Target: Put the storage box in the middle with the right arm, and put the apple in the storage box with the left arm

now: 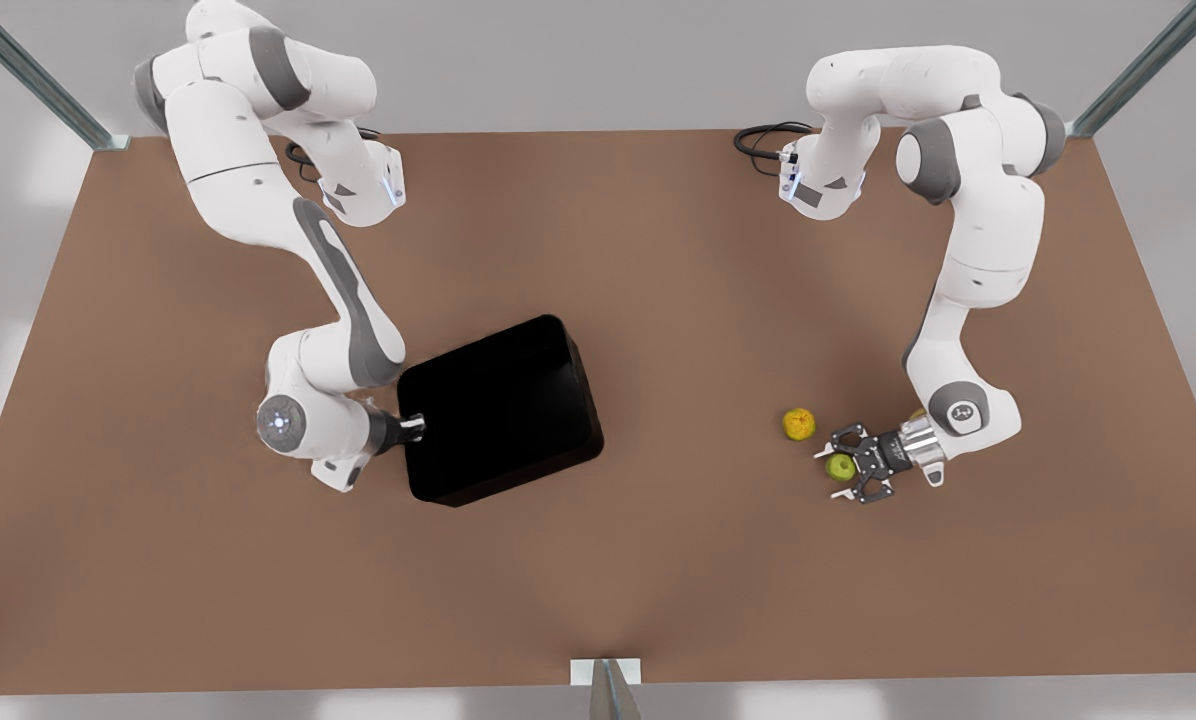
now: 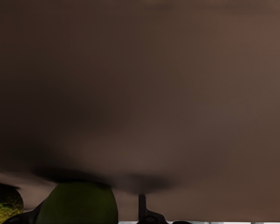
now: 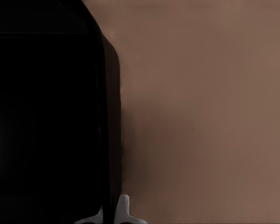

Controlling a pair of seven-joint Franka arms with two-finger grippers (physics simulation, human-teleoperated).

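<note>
The black storage box (image 1: 503, 410) lies skewed on the brown table, left of centre in the front view. My right gripper (image 1: 410, 427) is on the arm at the front view's left and is shut on the box's near wall (image 3: 107, 140), with one white fingertip (image 3: 124, 207) on the outside. The yellow-green apple (image 1: 840, 466) rests on the table at the front view's right. My left gripper (image 1: 838, 476) is low around it and open. The apple (image 2: 79, 203) sits between the fingers, with a gap to one finger (image 2: 142, 209).
A yellow-orange round fruit (image 1: 799, 424) lies just beside the apple, on the side towards the box, and its edge (image 2: 2, 205) appears in the left wrist view. Bare brown table (image 1: 698, 330) stretches between the box and the fruits. Metal frame posts stand at the table's corners.
</note>
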